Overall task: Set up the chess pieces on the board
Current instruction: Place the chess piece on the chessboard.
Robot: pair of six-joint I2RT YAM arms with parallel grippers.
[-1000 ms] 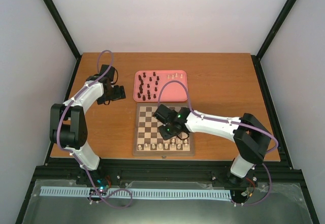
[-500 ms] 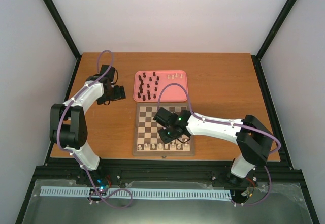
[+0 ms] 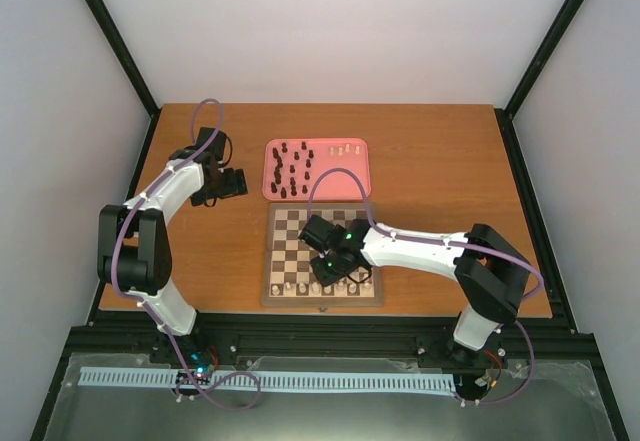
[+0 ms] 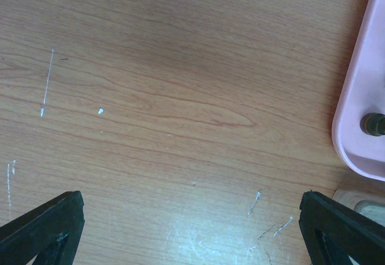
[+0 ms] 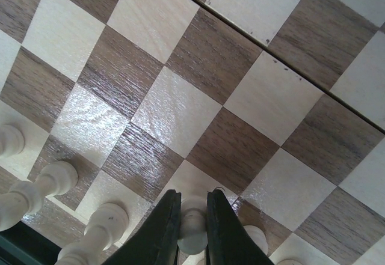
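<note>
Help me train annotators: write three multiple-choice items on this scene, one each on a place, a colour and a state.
1. Where is the pink tray?
A. beyond the board
B. left of the board
C. on the board
2. What colour is the piece in the right gripper?
A. dark brown
B. cream
C. pink
3. How does the left gripper stand?
A. shut on a piece
B. shut, empty
C. open over the table
Answers: A, the tray lies at the board's far edge; B, the right wrist view shows a cream piece pinched; C, its fingers stand wide apart, nothing between.
</note>
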